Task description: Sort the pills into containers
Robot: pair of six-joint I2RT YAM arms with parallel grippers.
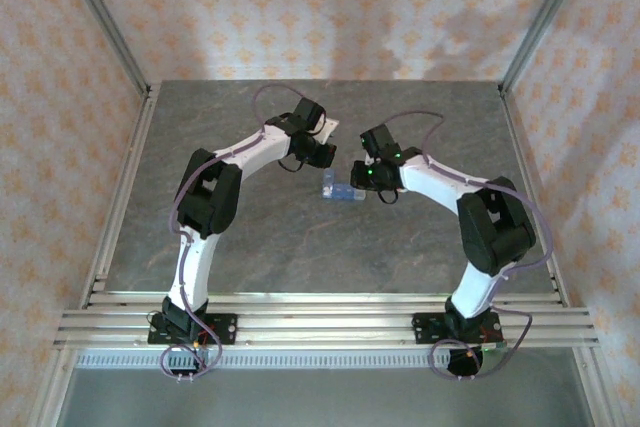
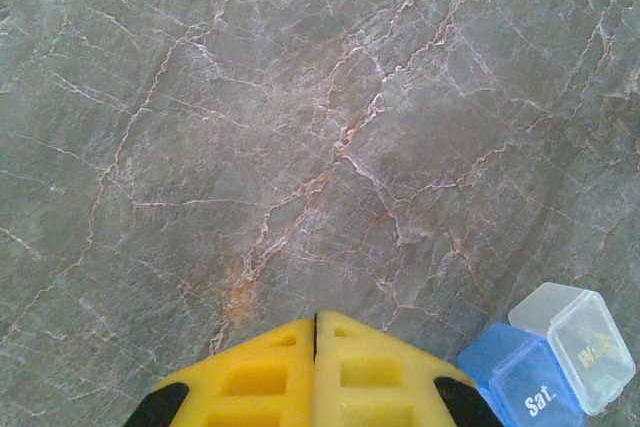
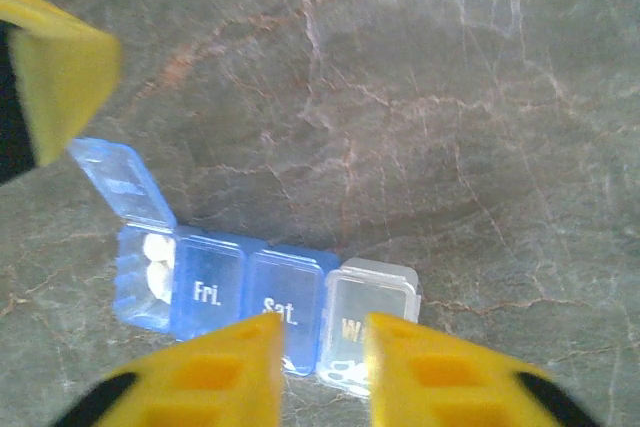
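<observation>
Bare grey table (image 1: 300, 247) lies open all round the two grippers, its metal frame rails (image 1: 122, 197) well off at the sides; both arms reach inward from the near edge, elbows bowed outward, wrists meeting mid-table; the left gripper (image 2: 315, 332) is clenched on nothing, yellow fingers pressed flat together, with the pill box (image 3: 235, 297) just beside it on the right of its wrist view; the right gripper (image 3: 322, 332) is released, jaws parted, poised at the box's near side by "Sat."; one box, four joined compartments, three blue and one clear; the end blue lid (image 3: 120, 182) stands open over two white pills (image 3: 155, 265)
</observation>
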